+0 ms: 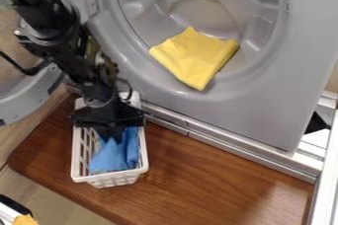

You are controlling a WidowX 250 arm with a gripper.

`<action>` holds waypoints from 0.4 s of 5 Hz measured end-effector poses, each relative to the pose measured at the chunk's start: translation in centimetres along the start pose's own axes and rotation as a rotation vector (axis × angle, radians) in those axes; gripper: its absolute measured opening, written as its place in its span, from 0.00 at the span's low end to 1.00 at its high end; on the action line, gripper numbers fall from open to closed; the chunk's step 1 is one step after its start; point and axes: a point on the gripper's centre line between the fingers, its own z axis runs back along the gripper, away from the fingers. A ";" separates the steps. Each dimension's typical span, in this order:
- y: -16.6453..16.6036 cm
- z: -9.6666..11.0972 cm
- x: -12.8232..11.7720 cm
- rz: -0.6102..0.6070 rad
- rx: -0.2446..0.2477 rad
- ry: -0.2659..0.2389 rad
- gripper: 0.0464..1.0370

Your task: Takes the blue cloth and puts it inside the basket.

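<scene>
Black robot gripper (pixel 113 133), left of centre, over the basket's upper end; opening and hold indeterminable. Soft blue cloth (pixel 114 156): inside the white slotted plastic basket (pixel 107 177), extending from beneath the gripper toward the frame's bottom; any release should therefore precede an upward withdrawal.

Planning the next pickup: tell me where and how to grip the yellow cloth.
Pinch the yellow cloth by its lower corner, probably best from the open front: that corner laps over the opening's rim, and shadow beside it hints at a gap beneath.
</scene>
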 end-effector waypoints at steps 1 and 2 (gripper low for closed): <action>-0.3 -0.5 -0.2 0.007 0.019 -0.004 0.16; -0.2 -0.4 -0.3 0.013 0.046 0.013 0.41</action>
